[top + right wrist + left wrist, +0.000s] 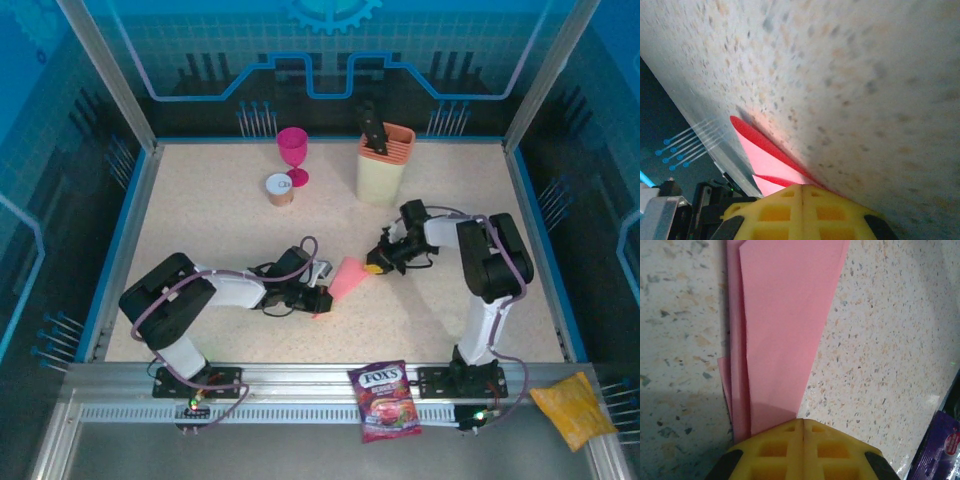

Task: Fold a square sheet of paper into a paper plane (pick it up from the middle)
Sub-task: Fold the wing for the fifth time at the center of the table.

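The square sheet of paper lies folded into a narrow salmon-pink triangle, the paper plane (346, 279), flat on the speckled table between the two arms. In the left wrist view the paper plane (782, 330) shows layered folds and tapers toward my left gripper (803, 421). Its yellow jaws are shut on the paper's narrow end, with the paper between their tips. My left gripper (320, 298) sits at the paper's near-left end. My right gripper (375, 266) is at the far-right end, jaws shut, tips (802, 186) low at the edge of the paper plane (767, 162).
A magenta goblet (292, 155) and a small round cup (280, 189) stand at the back. A beige holder (384, 165) stands to their right. A purple candy bag (384, 400) and a yellow bag (573, 408) lie on the near rail.
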Motion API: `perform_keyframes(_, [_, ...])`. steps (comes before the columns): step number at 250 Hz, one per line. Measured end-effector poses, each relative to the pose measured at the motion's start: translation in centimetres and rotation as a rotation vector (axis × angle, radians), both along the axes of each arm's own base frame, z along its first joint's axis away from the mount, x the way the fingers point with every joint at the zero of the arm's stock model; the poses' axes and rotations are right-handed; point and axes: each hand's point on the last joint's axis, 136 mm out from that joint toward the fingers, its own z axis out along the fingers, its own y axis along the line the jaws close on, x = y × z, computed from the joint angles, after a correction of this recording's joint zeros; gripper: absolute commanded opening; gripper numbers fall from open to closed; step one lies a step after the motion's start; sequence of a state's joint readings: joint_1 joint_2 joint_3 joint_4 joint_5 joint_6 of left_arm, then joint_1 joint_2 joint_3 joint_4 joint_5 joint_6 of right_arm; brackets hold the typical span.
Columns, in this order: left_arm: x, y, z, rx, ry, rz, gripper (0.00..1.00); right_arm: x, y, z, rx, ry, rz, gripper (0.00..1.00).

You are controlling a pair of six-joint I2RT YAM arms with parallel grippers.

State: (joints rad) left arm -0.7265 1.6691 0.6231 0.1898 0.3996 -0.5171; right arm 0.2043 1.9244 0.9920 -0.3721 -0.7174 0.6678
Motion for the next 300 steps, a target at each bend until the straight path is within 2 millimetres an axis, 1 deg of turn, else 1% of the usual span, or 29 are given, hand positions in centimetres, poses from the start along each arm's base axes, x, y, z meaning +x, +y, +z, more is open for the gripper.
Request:
perform_keyframes(57, [0.0,0.0,0.0,-0.01,0.005,0.005,0.0,0.4,-0.6,0.1,-0.021,0.0,-0.043,0.0])
perform_keyframes(68, [0.0,0.0,0.0,-0.011,0.004,0.004,0.0,0.6,-1.0,0.1,-0.05,-0.011,-0.065,0.0])
perform_keyframes(81, [0.0,0.0,0.0,-0.012,0.003,0.004,0.0,0.8,-2.2,0.2,-0.102,-0.03,-0.106,0.0])
perform_keyframes(102, [0.0,0.0,0.0,-0.013,0.003,0.003,0.0,1.7,-4.1,1.5,-0.154,-0.079,-0.175,0.0])
perform_keyframes(114, [0.0,0.0,0.0,-0.014,0.003,0.004,0.0,2.0,-4.5,2.5,-0.168,-0.115,-0.193,0.0])
perform_keyframes(122, [0.0,0.0,0.0,-0.014,0.004,0.003,0.0,2.2,-4.4,3.4,-0.17,-0.143,-0.196,0.0])
perform_keyframes(139, [0.0,0.0,0.0,-0.015,0.006,0.003,0.0,2.0,-3.3,4.7,-0.171,-0.191,-0.172,0.0])
perform_keyframes(148, [0.0,0.0,0.0,-0.016,0.006,0.002,0.0,1.7,-2.4,5.1,-0.17,-0.206,-0.146,0.0])
perform_keyframes(161, [0.0,0.0,0.0,-0.017,0.007,0.002,0.0,0.7,-0.5,5.2,-0.164,-0.216,-0.09,0.0])
perform_keyframes(195, [0.0,0.0,0.0,-0.017,0.01,0.001,0.0,-2.8,4.3,4.0,-0.159,-0.207,0.062,0.0])
perform_keyframes(218, [0.0,0.0,0.0,-0.019,0.014,0.001,0.0,-4.9,6.7,2.8,-0.162,-0.189,0.142,0.0])
perform_keyframes(236, [0.0,-0.1,0.0,-0.02,0.017,-0.001,0.0,-6.1,7.9,2.0,-0.164,-0.178,0.184,0.0])
perform_keyframes(254, [0.0,0.0,-0.1,-0.019,0.019,-0.001,0.0,-6.8,8.6,1.3,-0.168,-0.164,0.208,0.0])
perform_keyframes(286, [0.0,-0.1,0.0,-0.021,0.02,-0.003,0.0,-7.3,8.9,0.0,-0.181,-0.14,0.219,0.0])
perform_keyframes(300, [-0.1,-0.1,0.0,-0.022,0.022,-0.006,0.0,-7.1,8.9,0.0,-0.176,-0.139,0.212,0.0])
